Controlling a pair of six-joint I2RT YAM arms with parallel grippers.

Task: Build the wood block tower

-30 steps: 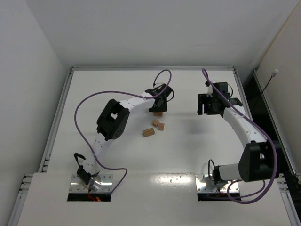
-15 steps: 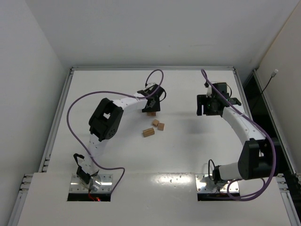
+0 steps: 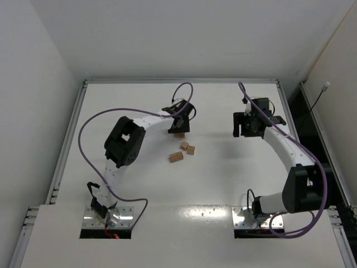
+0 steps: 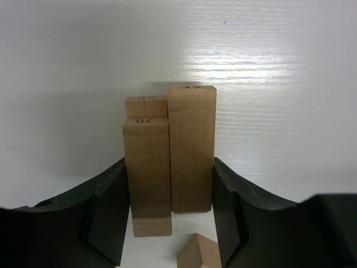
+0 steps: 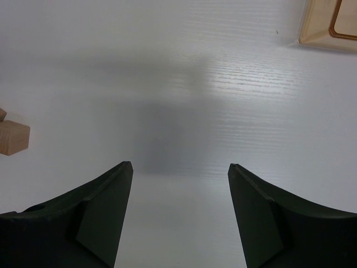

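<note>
My left gripper is shut on two wood blocks, long bars lying side by side between its fingers. A third short block sits just beyond the left bar. Part of a cube shows under the wrist. In the top view the held wood peeks out below the gripper. Three loose blocks lie nearby: two cubes and a bar. My right gripper hangs open over bare table. No stacked tower shows in any view.
A tan tray corner shows at the top right of the right wrist view, and two blocks at its left edge, one barely in view. A raised rim borders the white table.
The left gripper shifted left with the bars between one second and half a second ago, then stayed still. The right arm has not moved.
</note>
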